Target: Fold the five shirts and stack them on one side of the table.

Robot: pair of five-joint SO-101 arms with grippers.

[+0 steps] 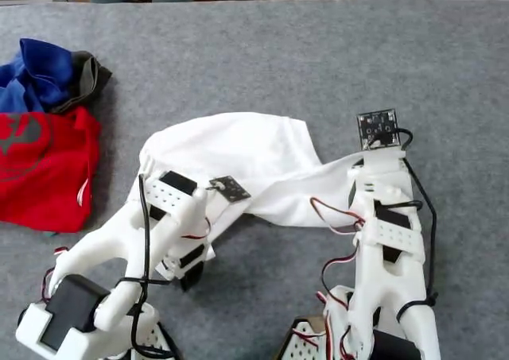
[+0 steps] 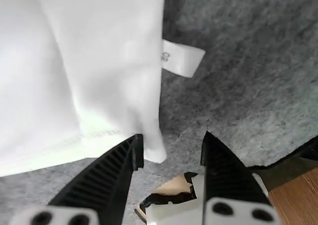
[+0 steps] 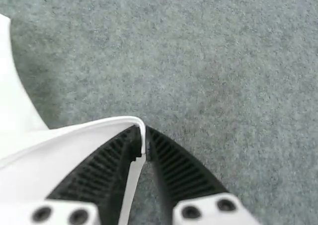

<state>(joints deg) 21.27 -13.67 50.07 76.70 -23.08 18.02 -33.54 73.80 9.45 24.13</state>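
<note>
A white shirt (image 1: 238, 149) lies crumpled and stretched across the middle of the grey table. My right gripper (image 3: 144, 135) is shut on a thin fold of the shirt's edge (image 3: 59, 145) at its right end, and in the high view it sits under the right arm's wrist (image 1: 374, 173). My left gripper (image 2: 172, 135) is open just above the felt. A corner of the white shirt (image 2: 89, 61) lies against one of its black fingers (image 2: 119, 160). A small white label (image 2: 181, 58) sticks out from the hem. In the high view the left gripper (image 1: 189, 274) is at the shirt's near left edge.
A red shirt (image 1: 44, 169) lies flat at the table's left side. A blue shirt (image 1: 36, 74) and a dark grey one (image 1: 87, 78) are bunched behind it. The table's near edge (image 2: 298, 158) runs close behind the left gripper, with wood beyond it.
</note>
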